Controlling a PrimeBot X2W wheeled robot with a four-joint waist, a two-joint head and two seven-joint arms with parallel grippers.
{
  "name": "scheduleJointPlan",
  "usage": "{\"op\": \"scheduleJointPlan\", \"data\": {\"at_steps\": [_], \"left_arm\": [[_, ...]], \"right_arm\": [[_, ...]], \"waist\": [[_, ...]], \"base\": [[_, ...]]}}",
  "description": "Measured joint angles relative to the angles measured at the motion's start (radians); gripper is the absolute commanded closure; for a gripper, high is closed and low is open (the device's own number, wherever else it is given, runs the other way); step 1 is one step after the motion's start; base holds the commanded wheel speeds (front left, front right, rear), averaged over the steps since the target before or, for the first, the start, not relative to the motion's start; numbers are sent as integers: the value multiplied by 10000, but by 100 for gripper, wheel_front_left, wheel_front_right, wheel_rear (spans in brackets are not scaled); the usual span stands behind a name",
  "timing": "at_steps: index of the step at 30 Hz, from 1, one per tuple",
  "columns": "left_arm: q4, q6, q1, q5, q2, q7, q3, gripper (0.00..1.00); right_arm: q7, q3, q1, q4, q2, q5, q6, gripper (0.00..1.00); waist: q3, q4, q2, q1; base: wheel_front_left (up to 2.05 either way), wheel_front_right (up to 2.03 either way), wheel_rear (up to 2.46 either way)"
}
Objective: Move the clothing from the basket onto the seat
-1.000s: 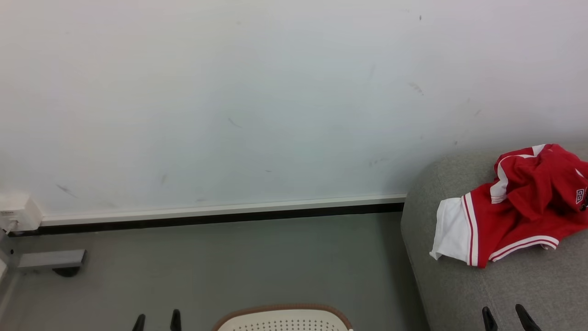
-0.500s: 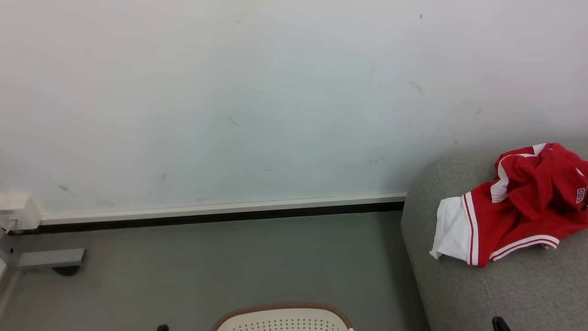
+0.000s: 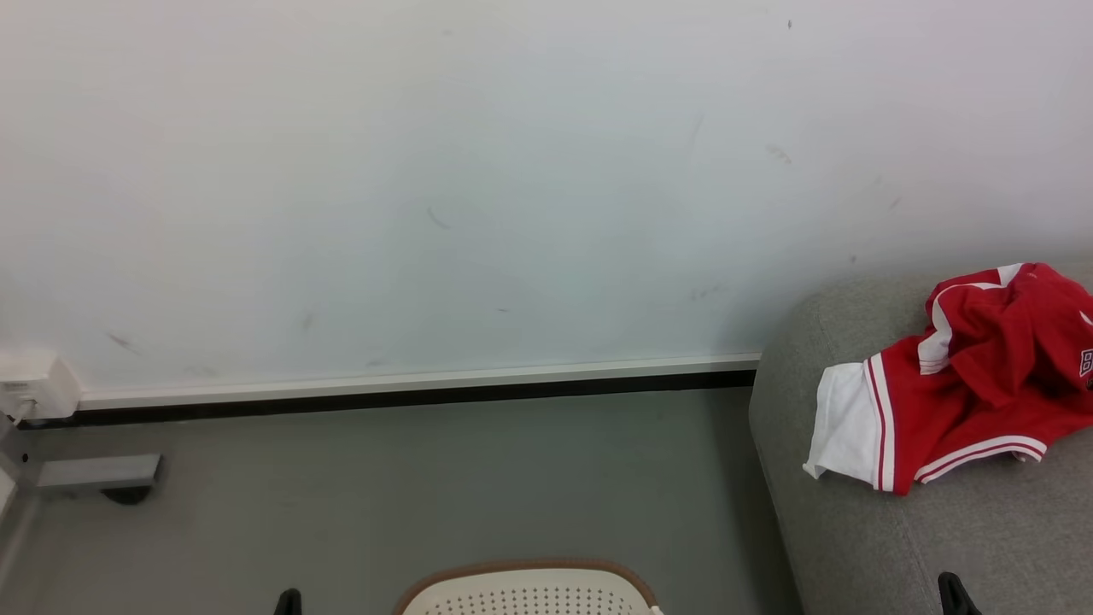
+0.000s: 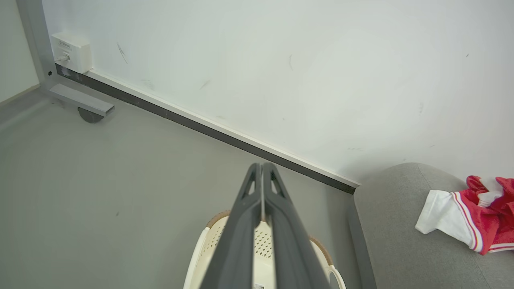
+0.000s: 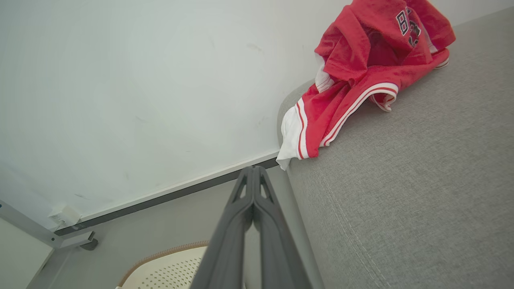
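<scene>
The red clothing [image 3: 973, 384] with white panels and striped trim lies crumpled on the grey seat [image 3: 897, 530] at the right, near its rounded corner; it also shows in the left wrist view [image 4: 478, 224] and right wrist view [image 5: 361, 76]. The cream basket [image 3: 529, 591] with its brown rim sits on the floor at the bottom centre. My left gripper [image 4: 262, 166] is shut and empty above the basket [image 4: 209, 249]. My right gripper [image 5: 253, 170] is shut and empty, held over the seat's edge [image 5: 401, 180], short of the clothing. Their tips peek up at the head view's bottom edge, left [image 3: 289, 598] and right [image 3: 952, 589].
A white wall with a dark baseboard [image 3: 410, 395] runs behind the grey floor [image 3: 384, 504]. A grey metal frame foot [image 3: 94, 471] and a white wall box [image 3: 30, 384] sit at the far left.
Both grippers have gone from open to shut with nothing in them. The head view has shifted slightly. The clothing has stayed on the seat.
</scene>
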Motion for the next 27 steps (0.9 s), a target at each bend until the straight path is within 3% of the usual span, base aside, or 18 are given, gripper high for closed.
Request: {"op": "scheduleJointPlan", "data": {"at_steps": [27], "left_arm": [[-276, -364, -638, -4023, 4, 1022, 311, 100]], "right_arm": [[1047, -640, -722, -130, 343, 3503, 0, 100]], "waist": [[179, 125, 0, 0]], "base": [[0, 0, 0]]}}
